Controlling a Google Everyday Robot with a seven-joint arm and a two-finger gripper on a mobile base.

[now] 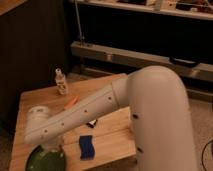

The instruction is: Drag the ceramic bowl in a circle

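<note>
Step in hand: judging by the pose, the drag itself, with the arm reaching down to the ceramic bowl (pixel 44 161) at the near left corner of the wooden table (pixel 112 131).

Bowl position: near left, at the table's near edge, its green body partly cut off by the bottom of the view.

Gripper position: the gripper (pixel 51 148) hangs under the white wrist, right at the bowl's far rim, on its right part.

Gripper state: closed, though hidden beneath the wrist housing; I cannot tell whether it is just pressed together or pinching the rim.

Bowl relative to gripper: directly below and slightly nearer than it. They seem to be touching, though the contact point itself is covered by the arm.

Doing it well: hold the downward pressure steady so that the glossy bowl slides rather than tips. Trace a smooth, even arc and curve it back toward the table's middle, because the bowl sits close to the near edge and could slip off.

Obstacles: a blue sponge (pixel 87 146) lies just right of the bowl, and a small dark object (pixel 91 122) sits beyond it. The arc should pass clear of both or push them only gently.

Farther items: a small bottle (pixel 61 81) stands upright at the far left, and an orange object (pixel 71 102) lies near it. Both are well apart from the bowl.
</note>
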